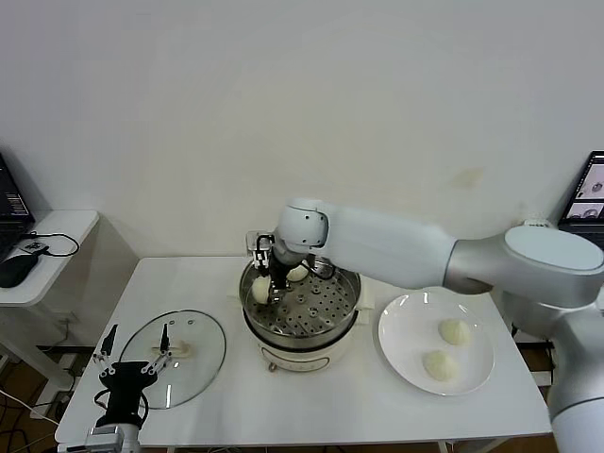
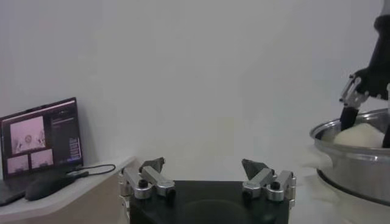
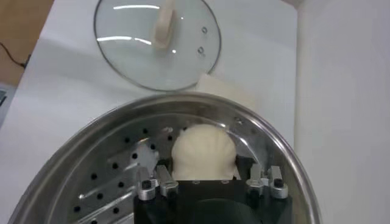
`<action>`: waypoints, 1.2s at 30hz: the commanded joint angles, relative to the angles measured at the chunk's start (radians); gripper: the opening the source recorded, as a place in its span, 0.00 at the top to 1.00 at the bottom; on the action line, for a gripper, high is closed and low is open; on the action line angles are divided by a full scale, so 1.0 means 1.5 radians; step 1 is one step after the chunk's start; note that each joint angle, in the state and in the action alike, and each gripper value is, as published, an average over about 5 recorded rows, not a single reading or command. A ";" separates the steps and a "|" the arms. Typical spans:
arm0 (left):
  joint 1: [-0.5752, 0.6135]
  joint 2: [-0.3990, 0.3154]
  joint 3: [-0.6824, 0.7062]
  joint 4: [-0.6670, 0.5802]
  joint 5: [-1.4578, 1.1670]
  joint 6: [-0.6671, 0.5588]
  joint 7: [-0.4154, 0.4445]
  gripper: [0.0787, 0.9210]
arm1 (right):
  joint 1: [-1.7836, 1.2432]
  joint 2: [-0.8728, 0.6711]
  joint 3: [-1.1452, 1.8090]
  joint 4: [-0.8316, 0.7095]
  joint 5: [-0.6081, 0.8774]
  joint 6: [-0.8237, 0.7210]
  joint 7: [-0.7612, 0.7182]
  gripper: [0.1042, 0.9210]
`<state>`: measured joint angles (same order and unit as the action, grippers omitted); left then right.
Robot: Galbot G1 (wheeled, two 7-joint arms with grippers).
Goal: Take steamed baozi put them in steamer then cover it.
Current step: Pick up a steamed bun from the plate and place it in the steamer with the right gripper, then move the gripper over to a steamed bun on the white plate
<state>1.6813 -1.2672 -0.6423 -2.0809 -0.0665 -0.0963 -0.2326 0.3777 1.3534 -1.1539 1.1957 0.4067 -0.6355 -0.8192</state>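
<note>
Steamer (image 1: 302, 316): stood mid-table on its cream base, uncovered, perforated tray visible inside.
Right gripper (image 1: 271, 286): reached down into the steamer at the rim nearest the cover.
Right jaws: part-closed on a baozi (image 3: 203, 152); in the right wrist view the bun sat squarely between the two fingers, filling the gap, low over the tray.
Second baozi (image 1: 297, 273): in the steamer, just beside the gripper toward the wall.
Remaining baozi: two, one (image 1: 455, 331) and another (image 1: 437, 364), lay on the white plate (image 1: 401, 347) on the robot's right of the steamer, slightly apart from each other.
Cover (image 1: 193, 357): lay flat on the table to the robot's left of the steamer, handle up, well clear of the pot.
Left gripper (image 1: 136, 353): parked at the near left table edge beside the cover, jaws spread wide, nothing between them.
</note>
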 commanded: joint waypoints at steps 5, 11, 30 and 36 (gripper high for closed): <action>-0.003 0.000 0.001 0.000 -0.001 0.001 0.001 0.12 | -0.018 0.033 0.003 -0.037 -0.015 -0.010 0.008 0.34; -0.001 0.000 -0.001 -0.003 -0.001 0.001 0.001 0.12 | -0.006 0.010 0.004 -0.016 -0.026 -0.001 -0.018 0.23; 0.009 0.007 0.001 -0.018 0.003 0.004 0.003 0.12 | 0.159 -0.487 0.005 0.295 -0.131 0.224 -0.249 0.12; 0.009 0.005 0.013 -0.020 0.013 0.006 0.003 0.12 | 0.053 -0.632 0.041 0.337 -0.230 0.271 -0.266 0.12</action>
<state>1.6952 -1.2585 -0.6338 -2.1082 -0.0550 -0.0893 -0.2279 0.5390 0.7914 -1.1292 1.5249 0.2199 -0.3535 -1.1286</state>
